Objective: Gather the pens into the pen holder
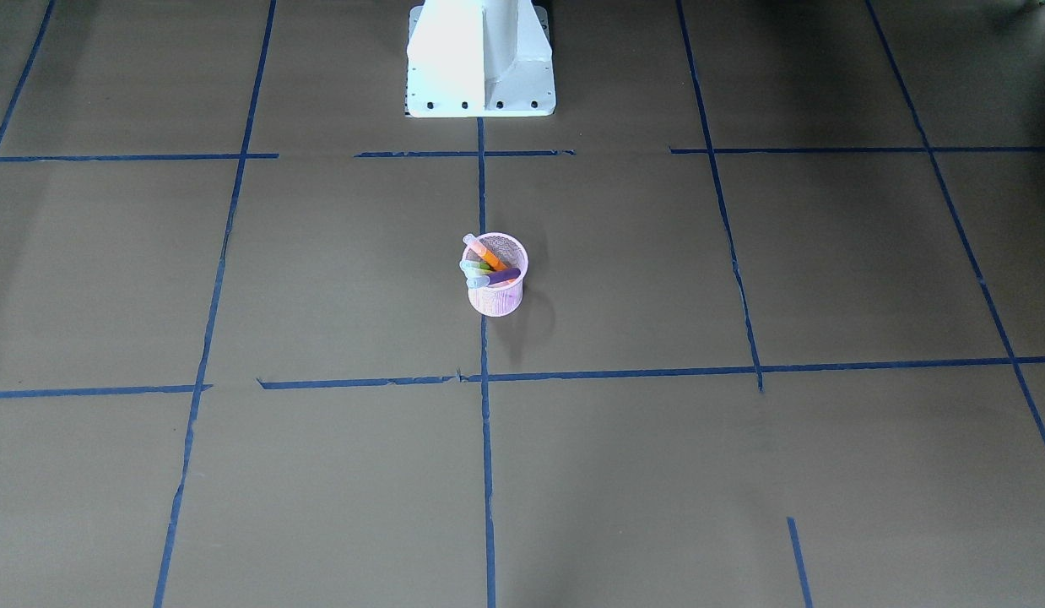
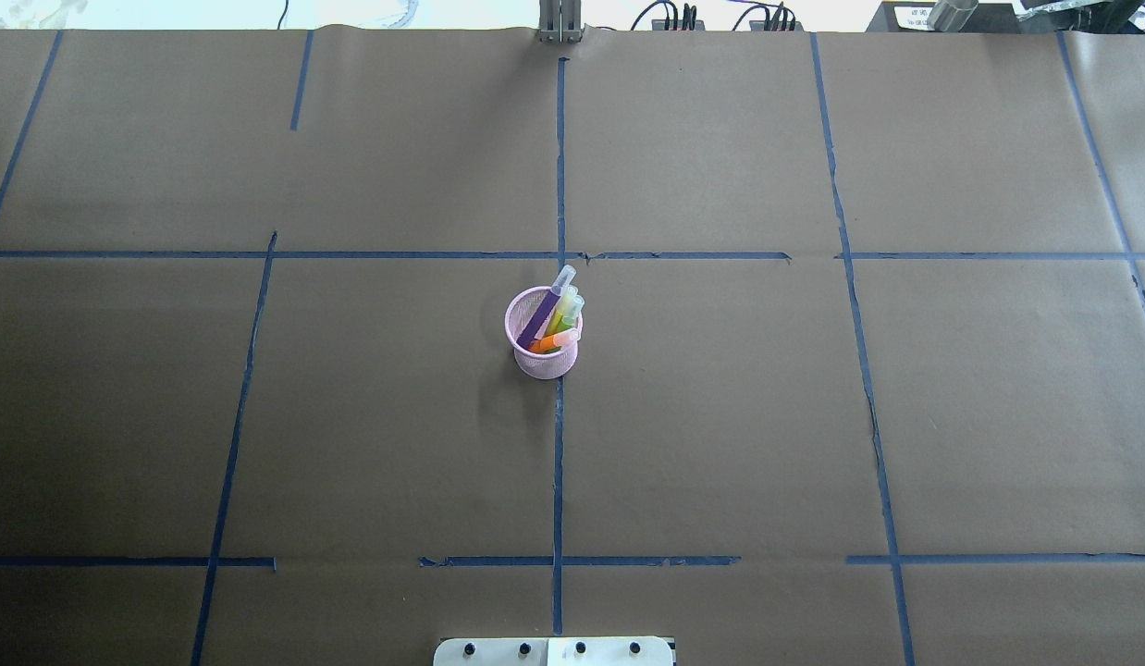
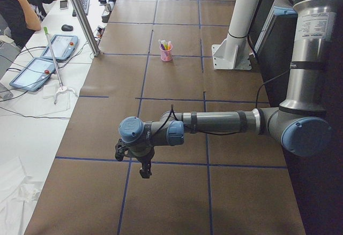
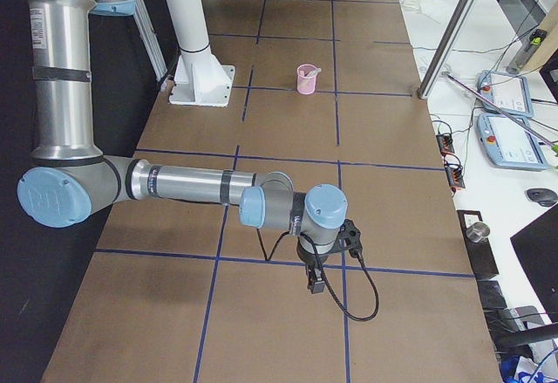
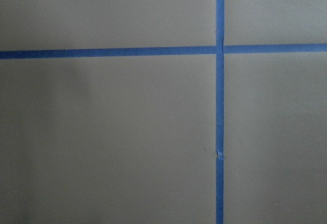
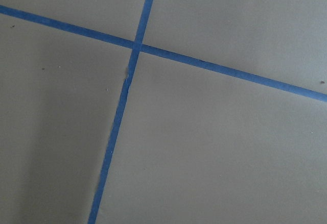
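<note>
Table (image 2: 720,416) is brown, crossed by blue tape lines (image 2: 558,462). The left gripper (image 3: 143,168) and the right gripper (image 4: 314,283) hang high over the table, well apart from the cup (image 2: 542,361). I cannot tell how far either is open, but both hold nothing. The pink mesh cup stands upright near the middle. The purple pen (image 2: 538,322), green pen (image 2: 561,319) and orange pen (image 2: 550,342) lean inside, caps above the rim.

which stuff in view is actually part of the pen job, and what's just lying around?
Job:
- pink pen holder
- purple pen, green pen, orange pen, all already in it

Lying about:
- tablet-style pendant and mouse on the side desk
- blue tape grid
</note>
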Robot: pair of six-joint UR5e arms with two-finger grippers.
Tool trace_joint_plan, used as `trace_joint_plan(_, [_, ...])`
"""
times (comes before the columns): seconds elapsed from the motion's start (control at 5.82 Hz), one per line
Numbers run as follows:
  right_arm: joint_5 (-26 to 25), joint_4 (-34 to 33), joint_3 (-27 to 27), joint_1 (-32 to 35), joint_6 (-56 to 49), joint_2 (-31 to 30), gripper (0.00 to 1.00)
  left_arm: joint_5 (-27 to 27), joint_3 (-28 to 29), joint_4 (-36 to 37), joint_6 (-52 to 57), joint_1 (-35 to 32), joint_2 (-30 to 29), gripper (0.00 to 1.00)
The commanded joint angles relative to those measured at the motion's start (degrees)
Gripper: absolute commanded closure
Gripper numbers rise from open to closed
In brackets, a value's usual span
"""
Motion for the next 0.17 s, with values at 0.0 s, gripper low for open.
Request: trace_joint_plan(0.0, [-0.3,0.0,0.0,0.1,-0.1,-0.1,0.0,0.0,0.0,-0.1,0.4,0.1,0.2,0.0])
